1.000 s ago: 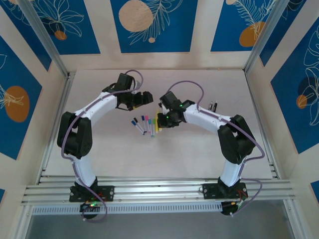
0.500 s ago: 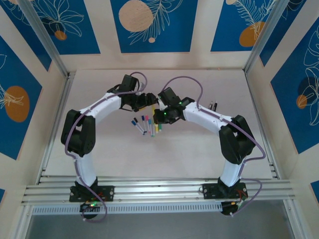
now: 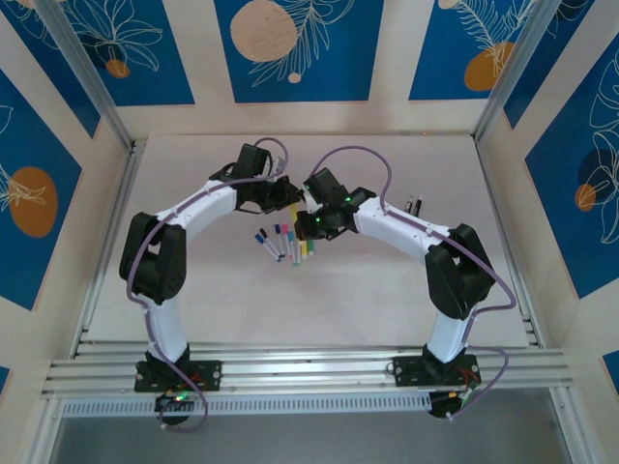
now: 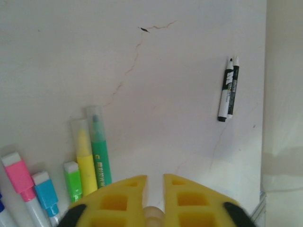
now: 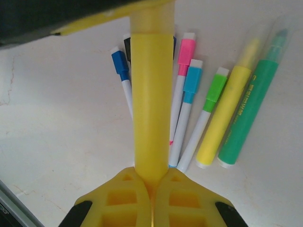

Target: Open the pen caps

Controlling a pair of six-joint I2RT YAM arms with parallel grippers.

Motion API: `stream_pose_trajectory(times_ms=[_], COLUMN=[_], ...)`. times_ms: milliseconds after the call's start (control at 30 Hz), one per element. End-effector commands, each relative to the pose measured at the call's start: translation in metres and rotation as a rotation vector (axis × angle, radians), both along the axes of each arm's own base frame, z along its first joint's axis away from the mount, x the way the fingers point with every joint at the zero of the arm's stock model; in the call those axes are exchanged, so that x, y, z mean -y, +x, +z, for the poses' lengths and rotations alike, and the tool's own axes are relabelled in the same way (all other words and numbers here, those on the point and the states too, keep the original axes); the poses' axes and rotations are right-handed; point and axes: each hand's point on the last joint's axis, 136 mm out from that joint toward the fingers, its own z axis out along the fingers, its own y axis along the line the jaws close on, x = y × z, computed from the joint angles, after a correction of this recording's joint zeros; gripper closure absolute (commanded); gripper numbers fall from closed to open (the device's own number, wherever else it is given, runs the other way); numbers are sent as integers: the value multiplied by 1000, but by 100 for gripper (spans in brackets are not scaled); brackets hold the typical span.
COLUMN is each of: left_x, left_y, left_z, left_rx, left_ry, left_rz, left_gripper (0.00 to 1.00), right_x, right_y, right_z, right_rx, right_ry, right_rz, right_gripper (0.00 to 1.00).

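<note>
My right gripper (image 5: 152, 182) is shut on the barrel of a yellow pen (image 5: 150, 94), held above the table. The pen's far end runs under my left gripper (image 4: 155, 179), whose jaws are shut on its pale translucent cap (image 4: 154, 215). The two grippers meet at mid-table, left gripper (image 3: 295, 196) against right gripper (image 3: 309, 217). Below them lie several capped pens in a row: blue cap (image 5: 119, 61), pink cap (image 5: 187, 49), cyan cap (image 5: 192, 78), green cap (image 5: 216, 87), a yellow pen (image 5: 227, 118) and a green pen (image 5: 253, 104).
Two black pens (image 4: 227, 90) lie side by side near the right wall, also black pens (image 3: 413, 205) from above. A thin crack (image 4: 137, 52) runs across the white table top. Blue-patterned walls enclose the table on three sides.
My left gripper moved right to meet the right gripper and went from open to shut on the end of the yellow pen. The right gripper kept its hold on the barrel.
</note>
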Motion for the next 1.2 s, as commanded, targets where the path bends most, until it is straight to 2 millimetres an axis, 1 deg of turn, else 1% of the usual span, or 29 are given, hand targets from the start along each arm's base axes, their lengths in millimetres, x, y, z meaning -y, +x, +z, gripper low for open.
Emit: stream_pose_trajectory(times_ms=[0,167,200,233,333,367,433,533,633,733,767,833,867,1033,1100,1167], left_x=[6,7,7,8,9,9,10,10,11,12,12,12,11,8,4,-9], left_y=[-1,0,0,0,1,0,1,1,0,-1,-1,-1,-1,4,8,18], left_z=[1,1,2,3,6,6,9,10,10,9,9,8,7,12,15,19], left_rx=[8,8,9,8,12,10,13,13,9,3,3,4,4,31,39,55], left_ry=[-11,-24,-27,-31,-37,-38,-43,-46,-52,-55,-57,-52,-47,-27,-15,24], left_rz=[-16,-9,-9,-9,-11,-13,-13,-15,-18,-22,-23,-24,-21,-19,-11,19], left_gripper=[100,100,100,100,100,100,100,100,100,100,100,100,100,100,100,100], right_x=[-6,-4,-4,-4,-4,-4,-4,-5,-6,-7,-7,-6,-6,-6,-7,-9], right_y=[4,5,5,5,4,5,5,7,11,15,16,17,17,9,2,-14], right_z=[14,9,8,7,3,3,0,0,-1,-3,-4,-6,-7,-9,-10,-10], right_rx=[28,20,16,14,5,5,2,3,5,6,3,-5,-7,-28,-48,-85], right_ry=[20,11,8,6,1,-1,-6,-6,-14,-26,-32,-48,-54,-34,-24,0], right_rz=[14,6,5,4,4,4,2,2,-1,-7,-9,-13,-17,1,19,46], right_gripper=[100,100,95,87,68,65,63,62,63,68,74,95,100,100,100,100])
